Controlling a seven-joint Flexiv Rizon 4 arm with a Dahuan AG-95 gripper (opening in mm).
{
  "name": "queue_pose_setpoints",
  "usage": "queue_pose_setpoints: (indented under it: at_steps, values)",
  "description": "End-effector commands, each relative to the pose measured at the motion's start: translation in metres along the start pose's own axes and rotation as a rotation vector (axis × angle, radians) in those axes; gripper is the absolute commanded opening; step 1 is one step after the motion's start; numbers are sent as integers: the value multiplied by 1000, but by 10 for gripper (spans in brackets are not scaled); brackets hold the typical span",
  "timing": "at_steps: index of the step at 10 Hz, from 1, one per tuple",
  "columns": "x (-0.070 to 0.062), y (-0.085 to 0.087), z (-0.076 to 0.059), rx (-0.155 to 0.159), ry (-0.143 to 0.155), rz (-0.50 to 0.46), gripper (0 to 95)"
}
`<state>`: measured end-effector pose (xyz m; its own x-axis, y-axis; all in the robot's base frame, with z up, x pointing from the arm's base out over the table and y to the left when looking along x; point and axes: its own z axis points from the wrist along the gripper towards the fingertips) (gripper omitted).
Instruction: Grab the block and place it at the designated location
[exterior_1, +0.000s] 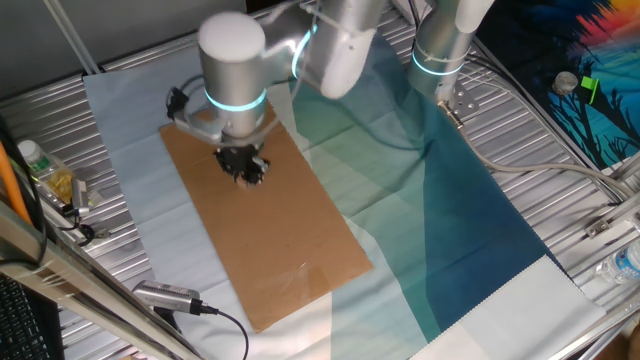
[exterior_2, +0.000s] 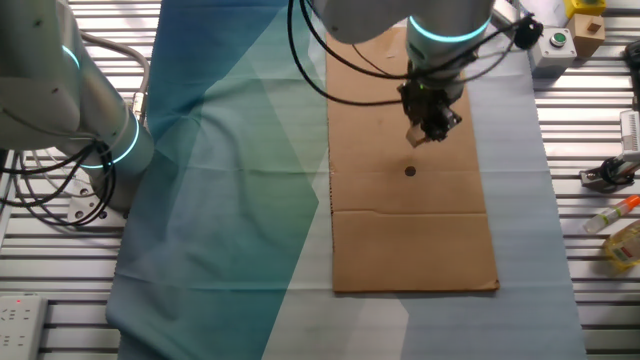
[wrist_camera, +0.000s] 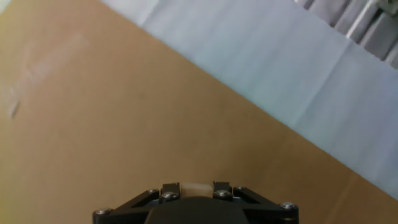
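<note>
My gripper (exterior_2: 428, 128) hangs a little above the brown cardboard sheet (exterior_2: 410, 240), shut on the small light-tan wooden block (exterior_2: 416, 136). In the hand view the block (wrist_camera: 196, 187) shows as a pale strip between the two black fingers (wrist_camera: 170, 188). The black dot (exterior_2: 410, 171) lies on the sheet a short way nearer the camera than the gripper in the other fixed view, uncovered. In one fixed view the gripper (exterior_1: 246, 172) is over the far part of the sheet (exterior_1: 290, 240); I cannot see the dot there or in the hand view.
A second arm (exterior_2: 90, 110) stands at the left on the teal-blue cloth (exterior_2: 230, 180). A box with a green button (exterior_2: 555, 42), a small wooden box (exterior_2: 586, 32), a black clip (exterior_2: 610, 175) and a pen (exterior_2: 612, 212) lie to the right of the sheet.
</note>
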<state>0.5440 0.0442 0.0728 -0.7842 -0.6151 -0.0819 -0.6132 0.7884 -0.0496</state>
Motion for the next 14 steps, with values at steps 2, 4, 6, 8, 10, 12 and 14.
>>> queue_pose_setpoints:
  at_steps: [2, 4, 6, 8, 10, 12, 14]
  values:
    - [4, -12, 0, -22, 1, -15, 0]
    - [3, -19, 2, -29, 3, -22, 0]
    - [1, -21, 2, -33, 4, -28, 0]
    - [2, -22, 2, -33, 6, -32, 0]
    - [2, -23, 1, -35, 9, -31, 0]
    - [1, -23, 1, -37, 10, -29, 0]
    - [7, -23, 0, -39, 11, -30, 0]
